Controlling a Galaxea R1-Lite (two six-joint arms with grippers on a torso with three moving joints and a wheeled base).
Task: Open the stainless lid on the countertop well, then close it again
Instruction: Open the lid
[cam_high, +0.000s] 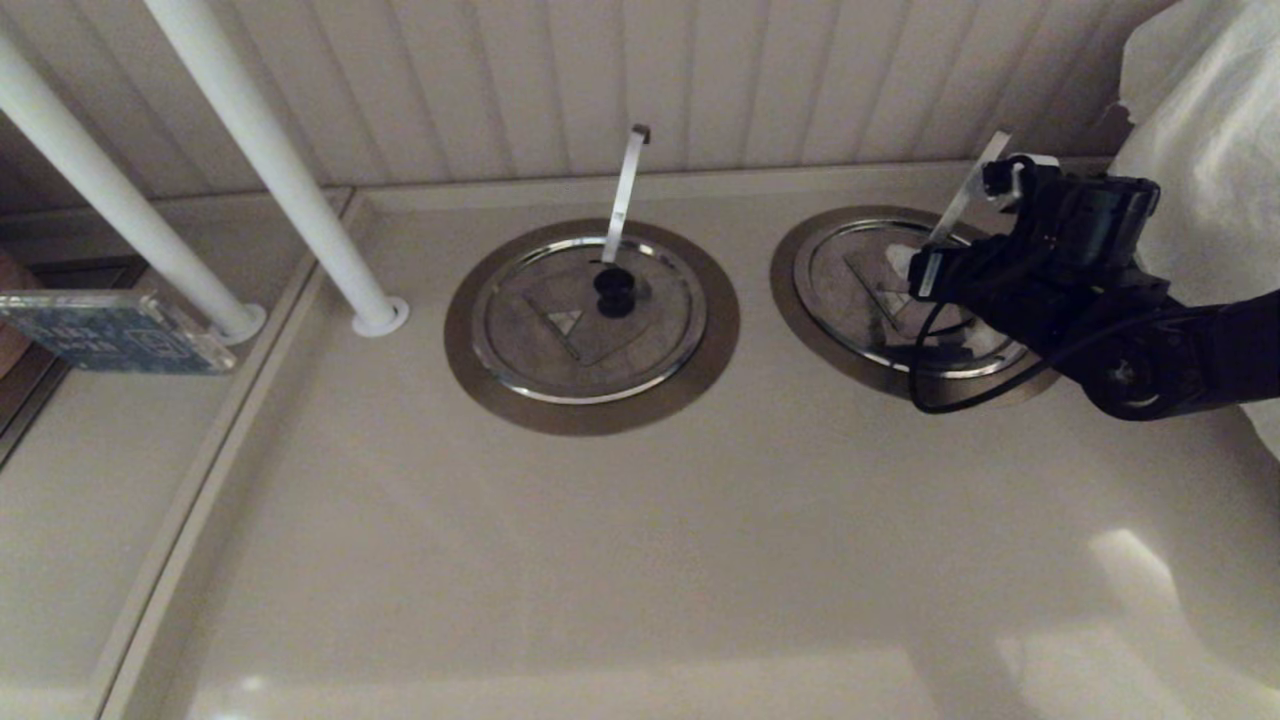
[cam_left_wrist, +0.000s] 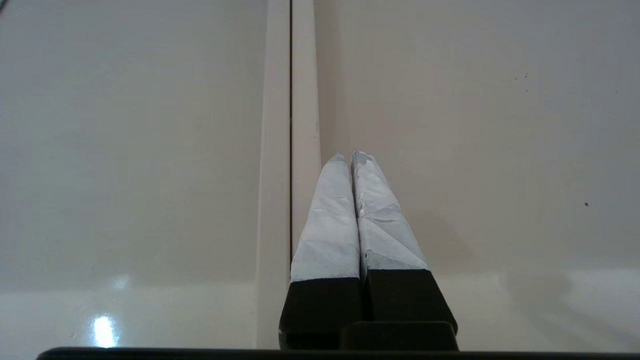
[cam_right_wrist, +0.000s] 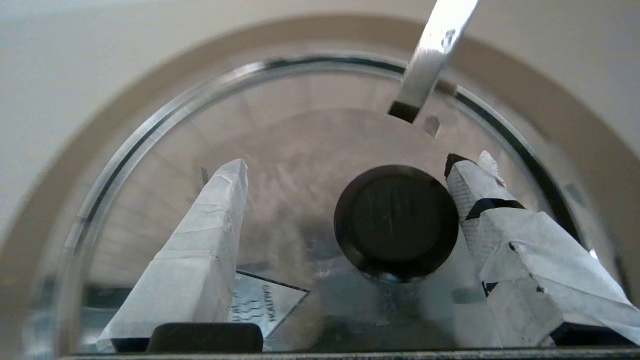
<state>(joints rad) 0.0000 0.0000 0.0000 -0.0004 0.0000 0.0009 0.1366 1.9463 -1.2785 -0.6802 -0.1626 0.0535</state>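
Note:
The stainless lid (cam_high: 860, 285) lies flat on the countertop well, whose brushed-steel collar (cam_high: 790, 268) rings it at the right; the dark hole is hidden beneath it. Its straight-tipped handle (cam_high: 962, 195) leans up toward the wall. My right gripper (cam_high: 925, 275) hovers over the lid. In the right wrist view this gripper (cam_right_wrist: 347, 170) is open, the black knob (cam_right_wrist: 396, 220) standing between the taped fingers, close beside one finger (cam_right_wrist: 475, 195), far from the other. The handle (cam_right_wrist: 432, 55) rises beyond. My left gripper (cam_left_wrist: 348, 156) is shut, empty, over a counter seam.
The twin lid (cam_high: 560, 340), with black knob (cam_high: 614, 290) and hook-tipped handle (cam_high: 628, 180), sits at centre. Two white poles (cam_high: 270, 160) slant down at left near a blue board (cam_high: 110, 330). White cloth (cam_high: 1210, 150) hangs at right. A panelled wall runs behind.

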